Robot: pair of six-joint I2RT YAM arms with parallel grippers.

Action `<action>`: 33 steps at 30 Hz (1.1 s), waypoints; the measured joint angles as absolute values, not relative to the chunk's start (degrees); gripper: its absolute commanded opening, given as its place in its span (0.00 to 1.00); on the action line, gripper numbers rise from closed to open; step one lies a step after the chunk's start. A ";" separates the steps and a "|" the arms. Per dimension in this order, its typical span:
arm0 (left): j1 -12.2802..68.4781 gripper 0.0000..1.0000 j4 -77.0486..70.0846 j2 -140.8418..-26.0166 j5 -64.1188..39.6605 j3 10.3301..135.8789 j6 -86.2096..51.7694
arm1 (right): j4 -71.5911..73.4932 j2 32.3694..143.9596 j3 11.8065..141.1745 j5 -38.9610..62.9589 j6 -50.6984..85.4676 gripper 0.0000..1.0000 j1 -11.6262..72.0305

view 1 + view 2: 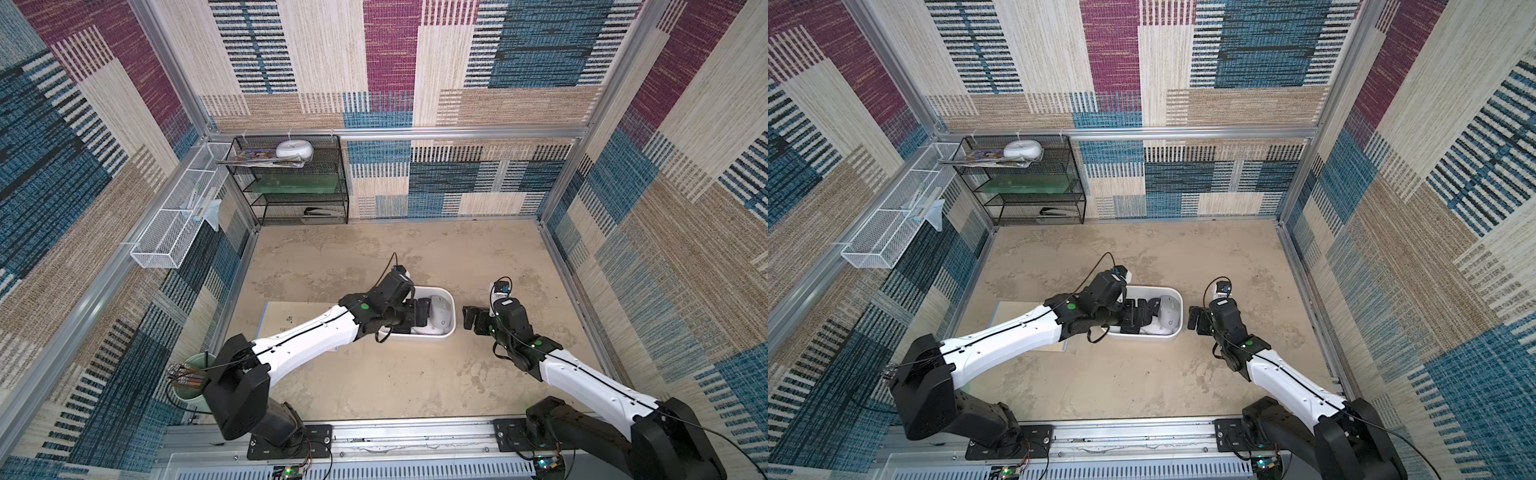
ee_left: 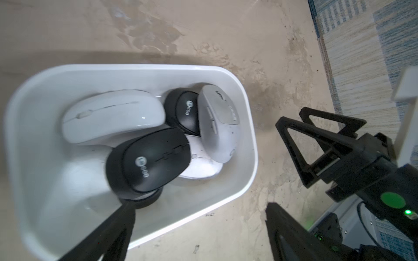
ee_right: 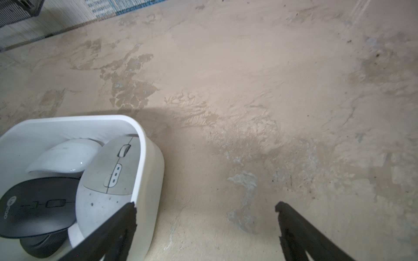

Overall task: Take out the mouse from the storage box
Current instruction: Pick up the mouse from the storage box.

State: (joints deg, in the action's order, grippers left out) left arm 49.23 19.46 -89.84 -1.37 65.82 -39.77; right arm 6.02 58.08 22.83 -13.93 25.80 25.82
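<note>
Black fingers (image 2: 124, 214) of the left gripper (image 2: 199, 205) spread wide, holding nothing. Both tips are still above the white rounded plastic storage box (image 2: 135, 67), not touching the black oval mouse (image 2: 149, 160). That mouse's long axis slants toward the grey mouse (image 2: 219, 126) at the end nearest the right gripper (image 3: 204, 205), also wide and empty. Both fingers probably must flank the mouse first. A glossy white mouse (image 2: 113, 117) and second black mouse (image 2: 181, 110) share the box.
</note>
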 measured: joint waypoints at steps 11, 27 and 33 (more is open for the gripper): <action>51.57 0.81 15.55 -102.43 -3.14 71.00 -46.46 | 7.97 54.83 21.61 -14.68 25.69 1.00 25.71; 49.89 0.82 9.54 -111.74 -6.02 75.40 -49.47 | 8.51 53.41 20.88 -13.19 25.69 1.00 25.71; 49.41 0.70 7.84 -112.31 -6.96 75.40 -49.87 | 8.54 53.76 20.88 -12.82 25.69 1.00 25.71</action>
